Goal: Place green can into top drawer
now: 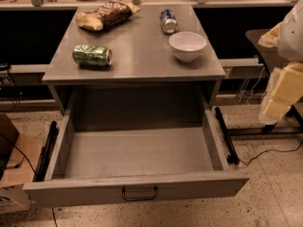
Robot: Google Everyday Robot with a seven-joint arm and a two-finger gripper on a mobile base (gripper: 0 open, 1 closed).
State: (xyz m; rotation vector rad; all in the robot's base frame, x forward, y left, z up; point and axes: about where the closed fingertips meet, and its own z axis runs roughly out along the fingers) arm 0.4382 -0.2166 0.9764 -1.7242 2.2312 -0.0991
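Observation:
The green can (92,55) lies on its side on the left part of the grey cabinet top (142,56), its silver end facing right. The top drawer (137,152) is pulled fully out below the cabinet top, with nothing inside, and has a small dark handle (139,193) at the middle of its front panel. My gripper (282,91), pale yellow under a white arm, hangs at the right edge of the view. It is well to the right of the cabinet and drawer, apart from the can, and holds nothing.
A blue-and-silver can (168,21) lies at the back of the top. A white bowl (187,45) stands at the right and a chip bag (106,14) at the back left. A cardboard box (12,160) sits on the floor to the left. Cables run along the floor to the right.

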